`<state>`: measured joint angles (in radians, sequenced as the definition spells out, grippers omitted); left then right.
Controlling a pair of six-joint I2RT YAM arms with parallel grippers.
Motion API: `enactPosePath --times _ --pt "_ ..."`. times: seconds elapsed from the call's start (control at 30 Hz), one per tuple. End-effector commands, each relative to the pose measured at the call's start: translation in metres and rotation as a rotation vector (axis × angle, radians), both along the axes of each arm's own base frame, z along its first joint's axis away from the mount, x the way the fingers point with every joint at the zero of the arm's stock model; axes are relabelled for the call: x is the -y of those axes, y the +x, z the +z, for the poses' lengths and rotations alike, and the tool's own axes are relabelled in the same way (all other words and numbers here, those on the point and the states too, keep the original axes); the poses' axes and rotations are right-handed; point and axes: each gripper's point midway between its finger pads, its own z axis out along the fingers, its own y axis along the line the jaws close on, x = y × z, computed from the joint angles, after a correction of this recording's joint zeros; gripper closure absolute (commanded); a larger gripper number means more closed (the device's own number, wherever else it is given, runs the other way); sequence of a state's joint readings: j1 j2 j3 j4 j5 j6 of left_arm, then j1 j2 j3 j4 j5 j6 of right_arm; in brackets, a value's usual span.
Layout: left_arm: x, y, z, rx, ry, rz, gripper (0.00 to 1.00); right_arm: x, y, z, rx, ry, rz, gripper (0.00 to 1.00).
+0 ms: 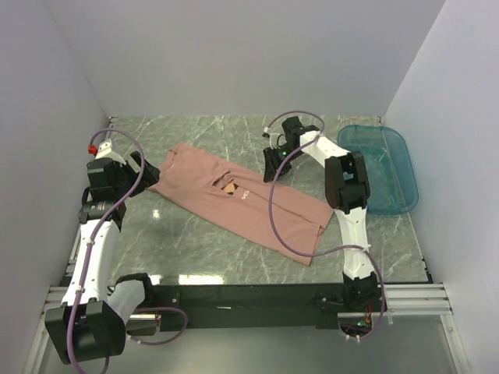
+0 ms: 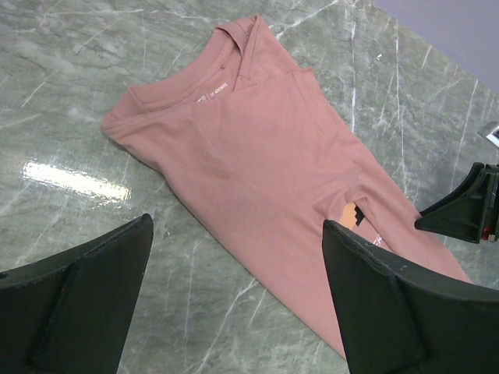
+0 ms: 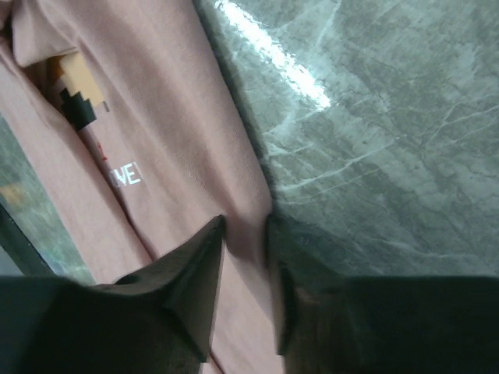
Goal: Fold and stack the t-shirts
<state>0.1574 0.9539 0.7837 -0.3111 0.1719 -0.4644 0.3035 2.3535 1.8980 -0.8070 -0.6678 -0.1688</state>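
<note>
Your left pincer (image 2: 235,224) hangs wide apart, the pink t-shirt (image 2: 257,148) lying on the worktop (image 2: 70,117) just ahead; your right pincer (image 3: 246,226) straddles its edge, jaws narrow (clamped? can't tell).

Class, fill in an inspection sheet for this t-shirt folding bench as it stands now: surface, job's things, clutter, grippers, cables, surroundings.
Surface: glossy grey-green marble table, with some light glare.
Job's things: one dusty-pink t-shirt lies diagonally, folded in lengthwise, its chest print partly showing; no stack seen.
Clutter: translucent teal tub at the table's far right.
Grippers: left gripper wide open, hovering over the collar end; right gripper has its jaws narrow, straddling the shirt's long edge; whether it grips is not certain.
Cables: left arm's cable loops by the wrist; right arm's cable hangs above the shirt.
Surroundings: plain white walls on three sides.
</note>
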Motion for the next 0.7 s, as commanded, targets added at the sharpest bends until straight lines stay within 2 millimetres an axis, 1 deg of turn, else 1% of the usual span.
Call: enactPosePath --times 0.0,0.07,0.17,0.2,0.23,0.27,0.33,0.37,0.4,0.47,0.5,0.53,0.6,0.63,0.67 --pt "0.003 0.005 0.011 0.048 0.011 -0.025 0.05 -0.007 -0.001 -0.002 -0.024 -0.001 0.004 0.66" --pt "0.003 0.005 0.011 0.048 0.011 -0.025 0.05 -0.008 -0.001 -0.002 -0.028 0.004 0.002 0.71" --pt "0.002 0.005 0.010 0.045 0.012 -0.023 0.05 -0.007 0.002 -0.002 -0.020 -0.002 -0.004 0.85" --pt "0.002 0.005 0.010 0.045 0.012 -0.022 0.05 -0.006 0.004 -0.001 -0.012 -0.004 -0.009 0.93" --pt "0.002 0.005 0.010 0.045 0.012 -0.023 0.05 -0.004 0.005 -0.002 -0.007 -0.015 -0.016 0.98" --pt "0.003 0.005 0.009 0.044 0.011 -0.025 0.05 -0.002 0.007 -0.001 -0.002 -0.020 -0.028 1.00" --pt "0.002 0.006 0.009 0.045 0.011 -0.023 0.05 0.005 0.015 0.000 0.023 -0.034 -0.059 1.00" --pt "0.003 0.006 0.009 0.044 0.009 -0.027 0.05 0.010 0.017 -0.004 0.027 -0.062 -0.085 1.00" --pt "0.004 0.006 0.009 0.046 0.008 -0.032 0.05 0.016 0.024 0.000 0.052 -0.066 -0.107 1.00" --pt "0.004 0.006 0.009 0.046 0.005 -0.034 0.05 0.024 0.029 -0.002 0.055 -0.086 -0.154 1.00" --pt "0.005 0.006 0.008 0.043 0.004 -0.038 0.05 0.028 0.034 0.001 0.070 -0.090 -0.172 1.00" --pt "0.006 0.006 0.008 0.045 0.001 -0.042 0.05 0.035 0.039 0.002 0.076 -0.093 -0.197 1.00" --pt "0.007 0.007 0.007 0.041 -0.004 -0.049 0.05 0.044 0.043 0.004 0.084 -0.101 -0.239 1.00" --pt "0.008 0.007 0.006 0.040 -0.009 -0.053 0.05 0.054 0.048 0.005 0.089 -0.103 -0.266 1.00" --pt "0.008 0.008 0.005 0.037 -0.012 -0.054 0.05 0.059 0.048 0.006 0.086 -0.105 -0.286 1.00"
